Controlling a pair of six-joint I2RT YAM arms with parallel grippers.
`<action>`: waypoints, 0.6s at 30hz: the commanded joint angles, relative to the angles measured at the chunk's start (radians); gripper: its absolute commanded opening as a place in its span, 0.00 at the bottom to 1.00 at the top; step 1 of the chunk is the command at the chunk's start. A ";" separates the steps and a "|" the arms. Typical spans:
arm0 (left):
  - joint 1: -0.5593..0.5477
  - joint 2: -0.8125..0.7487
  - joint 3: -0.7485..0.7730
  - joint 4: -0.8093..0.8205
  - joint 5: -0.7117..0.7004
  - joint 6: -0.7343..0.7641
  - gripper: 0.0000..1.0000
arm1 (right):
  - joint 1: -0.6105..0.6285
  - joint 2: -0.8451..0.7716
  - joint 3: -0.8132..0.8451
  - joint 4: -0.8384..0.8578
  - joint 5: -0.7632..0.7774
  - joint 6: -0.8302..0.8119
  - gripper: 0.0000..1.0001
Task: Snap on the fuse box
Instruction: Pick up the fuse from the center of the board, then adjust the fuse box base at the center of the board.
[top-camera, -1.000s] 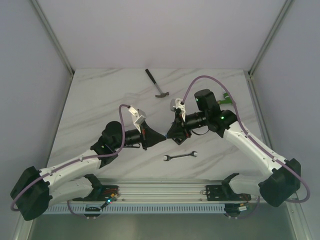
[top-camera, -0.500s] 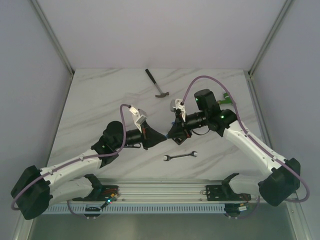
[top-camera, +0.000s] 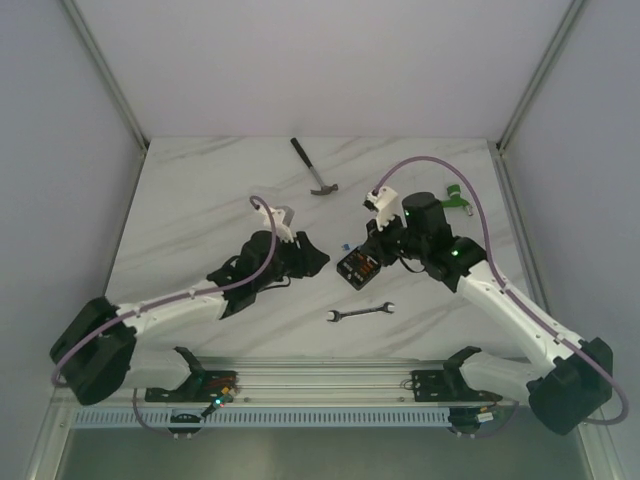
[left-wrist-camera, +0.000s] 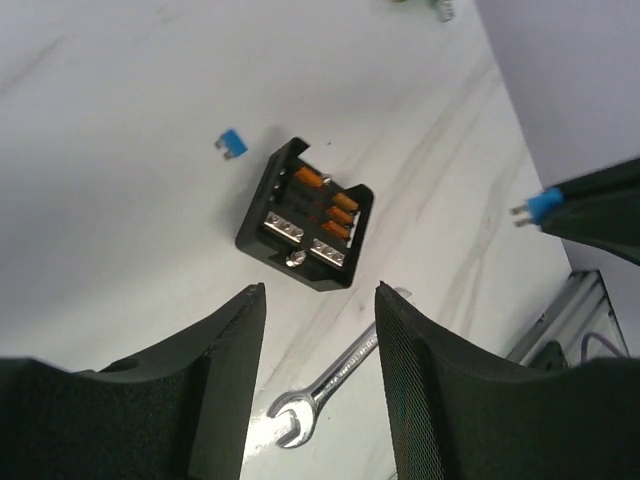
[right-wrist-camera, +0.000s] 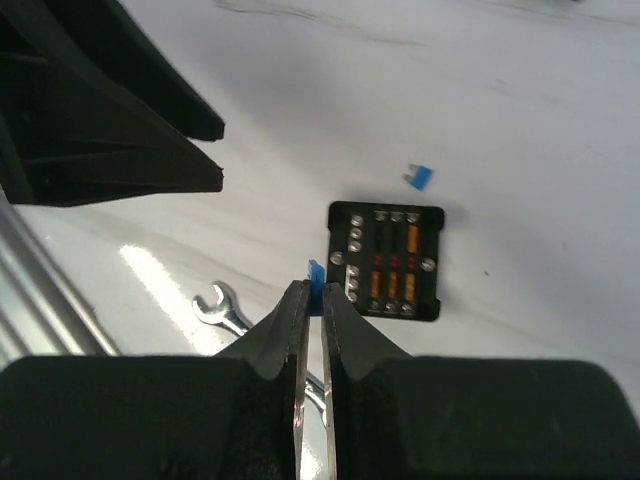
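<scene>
R gripper (right-wrist-camera: 312, 295): jaws pinched almost shut on a small blue fuse (right-wrist-camera: 316, 272), which pokes out past the tips (its metal prongs show in the left wrist view). Fuse is held in the air close to the fuse box (right-wrist-camera: 385, 260), not touching it.

L gripper (left-wrist-camera: 320, 300): jaws well apart, nothing btwn them, touching nothing. It hangs above the tabletop (top-camera: 200, 200) w/ the box in sight just past its tips.

Fuse box lies flat on the tabletop btwn the two grippers, about mid-width and a bit closer to the near edge than the far one. Its open side faces up, w/ orange fuses and silver screw terminals showing.

A loose fuse (left-wrist-camera: 231, 144), also blue, lies on the tabletop near the box on its far-edge side, apart from it. A wrench (top-camera: 362, 313) lies toward the near edge from the box, not touching it. A hammer (top-camera: 313, 167) sits by the far edge, approx mid-width, well apart from the rest
</scene>
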 joint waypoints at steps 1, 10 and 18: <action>-0.023 0.124 0.069 -0.050 -0.101 -0.171 0.57 | -0.004 -0.049 -0.061 0.096 0.180 0.078 0.00; -0.054 0.399 0.267 -0.201 -0.198 -0.244 0.58 | -0.008 -0.069 -0.159 0.177 0.243 0.085 0.00; -0.066 0.532 0.358 -0.247 -0.170 -0.246 0.45 | -0.014 -0.050 -0.203 0.221 0.236 0.076 0.00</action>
